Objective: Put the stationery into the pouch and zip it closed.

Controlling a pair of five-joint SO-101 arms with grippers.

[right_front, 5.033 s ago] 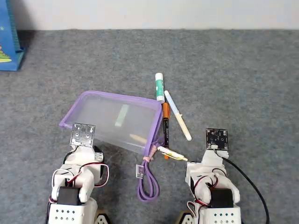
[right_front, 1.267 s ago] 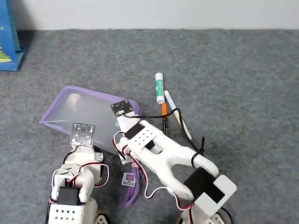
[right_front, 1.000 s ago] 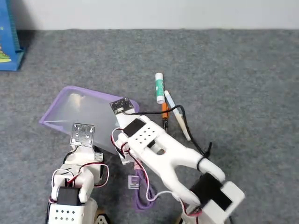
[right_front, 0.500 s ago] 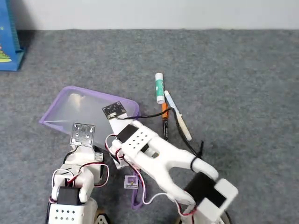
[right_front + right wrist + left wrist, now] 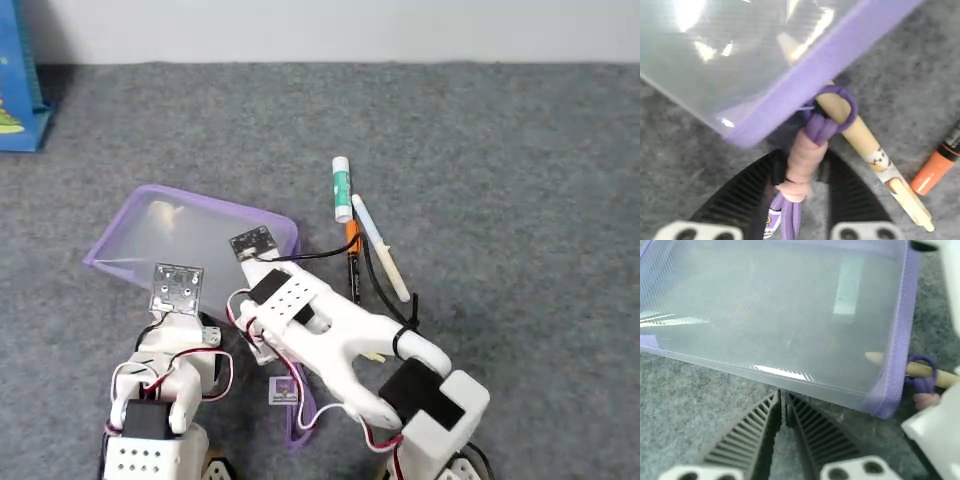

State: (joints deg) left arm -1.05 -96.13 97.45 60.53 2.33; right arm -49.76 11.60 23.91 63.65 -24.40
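Observation:
The clear pouch (image 5: pixel 190 245) with purple trim lies left of centre, and in the left wrist view the pouch (image 5: pixel 780 315) is just ahead of my left gripper (image 5: pixel 782 405), which is shut and holds nothing. My right arm (image 5: pixel 320 325) stretches across to the pouch's near right corner. There my right gripper (image 5: pixel 799 160) is closing on the purple zipper cord (image 5: pixel 807 150) at its pink bead. A cream pen (image 5: pixel 875 160) lies under the cord's loop, its tip beneath the pouch. A glue stick (image 5: pixel 342 188), a pale pen (image 5: pixel 380 248) and an orange marker (image 5: pixel 353 240) lie right of the pouch.
The cord's loop and its tag (image 5: pixel 283 390) trail on the grey carpet between the two arm bases. A blue box (image 5: pixel 18 80) stands at the far left by the white wall. Open carpet stretches to the right and back.
Since five seconds ago my right arm has swung over to the pouch corner, and the pouch has turned and slid left. In the last second the arm and cord only shifted slightly.

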